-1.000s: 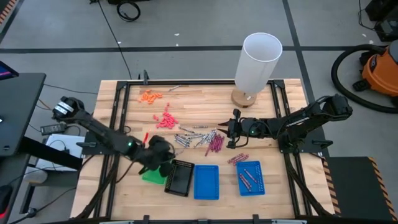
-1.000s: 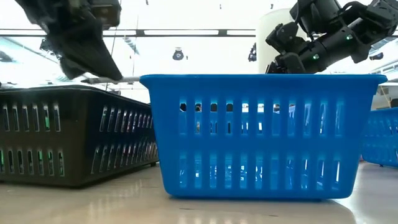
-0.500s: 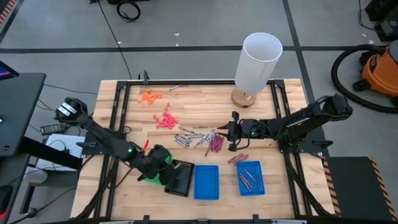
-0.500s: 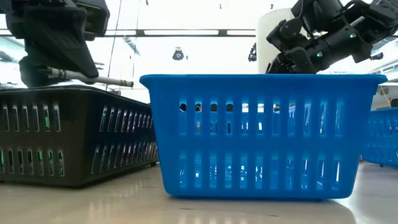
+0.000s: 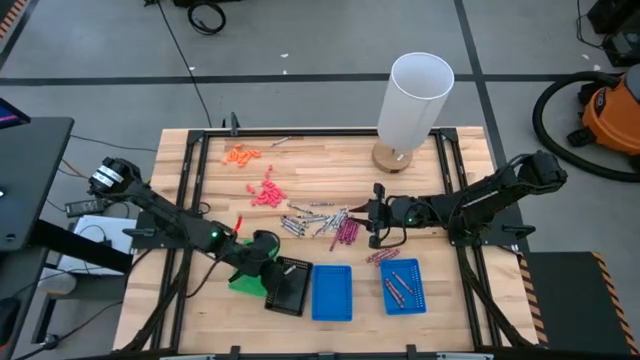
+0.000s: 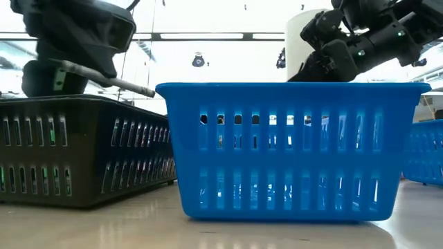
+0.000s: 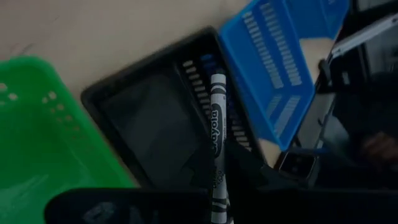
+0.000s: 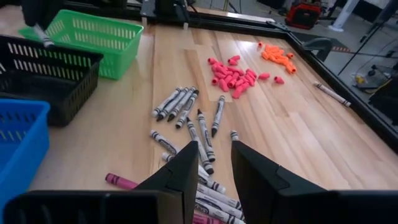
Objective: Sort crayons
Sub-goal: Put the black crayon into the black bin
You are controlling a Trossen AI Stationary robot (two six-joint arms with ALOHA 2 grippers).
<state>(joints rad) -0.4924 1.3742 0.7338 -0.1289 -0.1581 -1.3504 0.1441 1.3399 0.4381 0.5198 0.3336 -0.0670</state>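
Observation:
Grey crayons (image 5: 308, 220) and magenta crayons (image 5: 346, 232) lie in a loose heap at the table's middle; the right wrist view shows the grey crayons (image 8: 183, 102) too. My left gripper (image 5: 262, 250) hangs over the black tray (image 5: 288, 285), shut on a grey crayon (image 7: 217, 124). The green tray (image 5: 243, 281) stands beside the black one. My right gripper (image 5: 372, 215) stands open just right of the heap, fingers (image 8: 186, 171) apart above crayons lying on the wood. A few magenta crayons (image 5: 382, 255) lie near the blue tray (image 5: 404, 285), which holds more. My left gripper pinches the grey crayon by one end (image 7: 217, 186) between its two fingers. The crayon runs along the fingers and sticks out ahead of them. It is lifted clear above the black tray (image 7: 155, 124), and in the low view the crayon (image 6: 118, 81) slants down toward its free tip.
A second blue tray (image 5: 332, 292) stands between the black tray and the other blue one. A tall white cylinder (image 5: 415, 100) on a wooden base is at the far right. Orange pieces (image 5: 241, 154) and pink pieces (image 5: 266, 192) lie far left.
My left gripper has rolled at the wrist above the black tray. The grey crayon in it has turned from nearly level to slanting down at its free tip.

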